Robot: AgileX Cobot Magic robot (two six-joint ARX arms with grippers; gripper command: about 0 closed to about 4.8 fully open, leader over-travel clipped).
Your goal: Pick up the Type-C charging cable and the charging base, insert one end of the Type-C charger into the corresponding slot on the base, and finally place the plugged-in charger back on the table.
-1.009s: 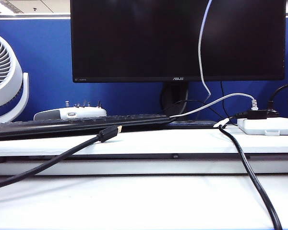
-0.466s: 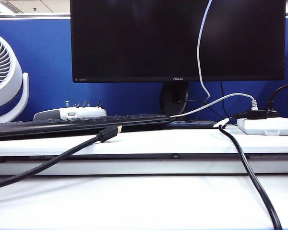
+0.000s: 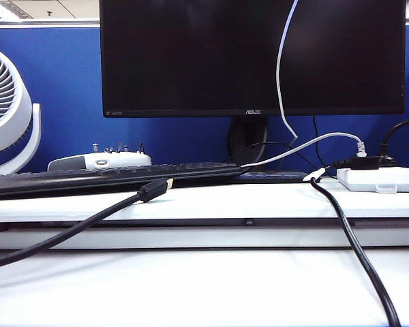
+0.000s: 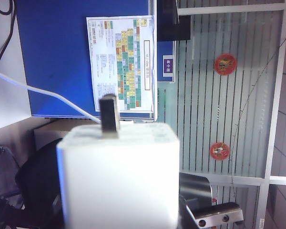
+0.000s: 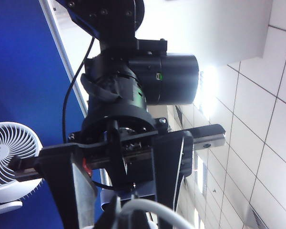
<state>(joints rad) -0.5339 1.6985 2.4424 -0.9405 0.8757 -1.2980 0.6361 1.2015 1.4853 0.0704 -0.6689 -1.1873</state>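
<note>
The charging base (image 4: 118, 176), a white block with a metal prong on its end, fills the left wrist view. My left gripper (image 4: 126, 217) holds it, with one finger (image 4: 214, 215) showing beside it. A thin white cord (image 4: 38, 93) runs behind the block. In the right wrist view my right gripper (image 5: 133, 220) is shut on the Type-C charging cable (image 5: 155, 210), which curves out between its dark jaws. In the exterior view the same thin white cable (image 3: 279, 68) hangs down in front of the monitor. Both grippers are above that view's edge, over the table (image 3: 204, 286).
A monitor (image 3: 252, 54), a keyboard (image 3: 109, 178) and a fan (image 3: 7, 109) stand on the raised ledge. A black cable with a gold-tipped plug (image 3: 155, 188) lies across it. A flat white box (image 3: 380, 179) with black plugs sits at the right. The left arm's wrist (image 5: 133, 86) looms close before the right wrist camera.
The hanging white cable has swung slightly to the left in front of the monitor. Nothing else has moved.
</note>
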